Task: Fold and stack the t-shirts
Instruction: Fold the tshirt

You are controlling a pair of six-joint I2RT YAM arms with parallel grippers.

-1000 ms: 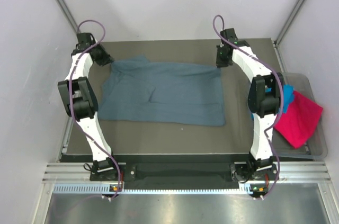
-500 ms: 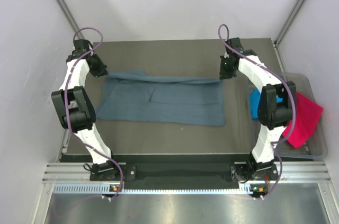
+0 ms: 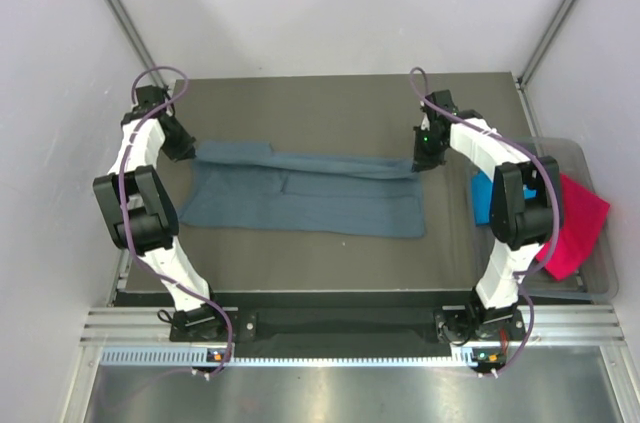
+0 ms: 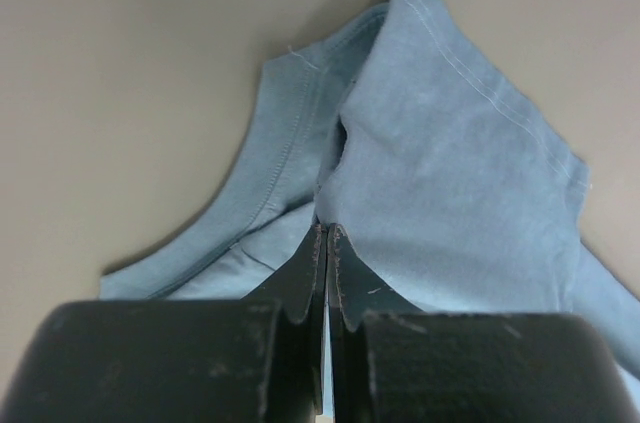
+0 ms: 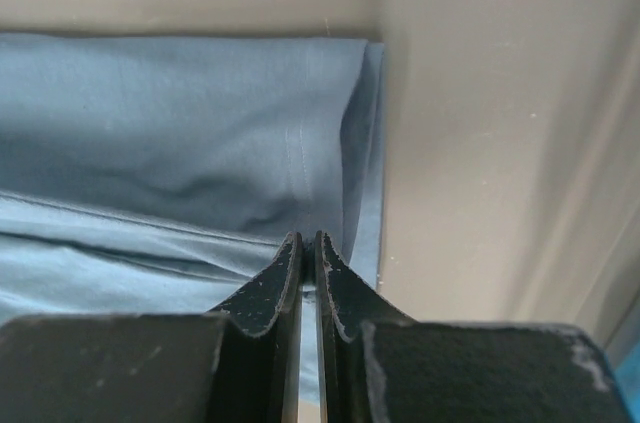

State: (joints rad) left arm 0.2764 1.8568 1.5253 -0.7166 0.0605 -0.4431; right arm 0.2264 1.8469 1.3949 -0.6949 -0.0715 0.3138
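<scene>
Pinching slate-blue tee (image 3: 300,205) at its upper edge, left gripper (image 4: 327,235) & right gripper (image 5: 308,243) risk a skewed fold if pull twd frame bottom is uneven.

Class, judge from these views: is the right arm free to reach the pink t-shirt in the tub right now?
Probably not yet: the right gripper is shut on the far corner of the slate-blue t-shirt. The pink t-shirt lies uncovered in the tub beside that arm.
</scene>
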